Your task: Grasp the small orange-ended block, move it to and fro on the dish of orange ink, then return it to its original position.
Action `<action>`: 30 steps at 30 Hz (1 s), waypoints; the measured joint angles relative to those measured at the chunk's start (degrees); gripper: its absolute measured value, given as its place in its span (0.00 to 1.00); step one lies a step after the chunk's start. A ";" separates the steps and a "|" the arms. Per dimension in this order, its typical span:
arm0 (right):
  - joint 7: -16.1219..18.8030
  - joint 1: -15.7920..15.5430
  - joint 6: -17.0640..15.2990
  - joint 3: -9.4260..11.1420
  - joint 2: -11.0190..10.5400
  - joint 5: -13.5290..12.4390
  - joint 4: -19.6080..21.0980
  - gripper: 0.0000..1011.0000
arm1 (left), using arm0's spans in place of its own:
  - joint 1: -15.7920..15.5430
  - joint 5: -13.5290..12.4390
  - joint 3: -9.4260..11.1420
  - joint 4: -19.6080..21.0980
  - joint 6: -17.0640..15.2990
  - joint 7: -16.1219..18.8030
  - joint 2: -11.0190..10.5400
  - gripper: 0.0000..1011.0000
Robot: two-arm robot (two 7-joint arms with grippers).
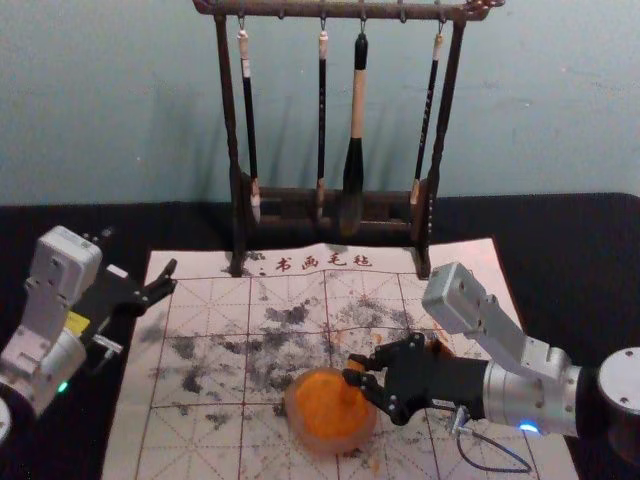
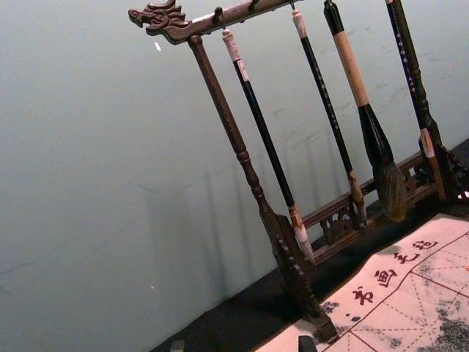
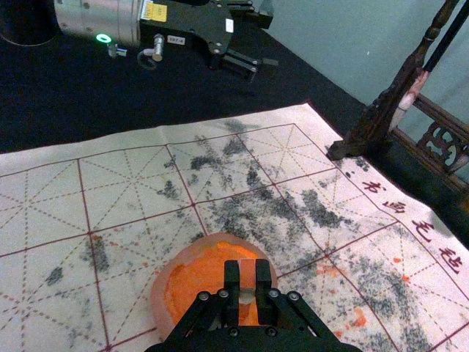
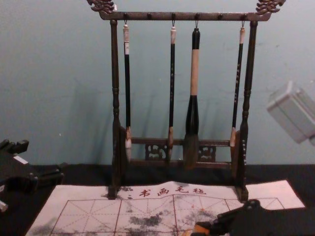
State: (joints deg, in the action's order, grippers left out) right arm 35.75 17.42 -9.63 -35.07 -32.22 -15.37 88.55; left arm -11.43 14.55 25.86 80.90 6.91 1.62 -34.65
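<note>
My right gripper (image 3: 247, 283) clamps block (image 3: 247, 271) at dish (image 3: 160, 298); too hard stroke may drag dish. Left gripper (image 2: 242, 345), open, by mat's (image 1: 205, 264) far-left corner.

Brushes (image 4: 192, 96) and gridded mat (image 1: 212, 292) show a calligraphy workspace.

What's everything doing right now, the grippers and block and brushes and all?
Right gripper: shut on the block, over the dish
Block: held over orange ink
Left gripper: open, near the mat's left edge
Dish: holding orange ink
Brushes: hanging
Rack: upright
Mat: spread out, stained
</note>
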 joint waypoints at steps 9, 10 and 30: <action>1.00 -1.63 -0.20 0.44 -2.23 -1.08 2.60 0.09 | 0.00 0.00 0.00 0.00 0.00 0.00 0.00 0.99; 1.00 -1.63 -0.20 0.44 -2.23 -1.08 2.60 0.09 | 0.00 0.00 0.00 0.00 0.00 0.00 0.00 0.99; 3.17 -1.87 0.77 -1.64 -3.34 -1.75 4.10 0.09 | 0.00 0.00 0.00 0.00 0.00 0.00 0.00 0.99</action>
State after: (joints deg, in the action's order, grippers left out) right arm 38.92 15.55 -8.86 -36.71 -35.56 -17.12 92.65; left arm -11.43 14.55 25.86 80.90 6.91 1.62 -34.64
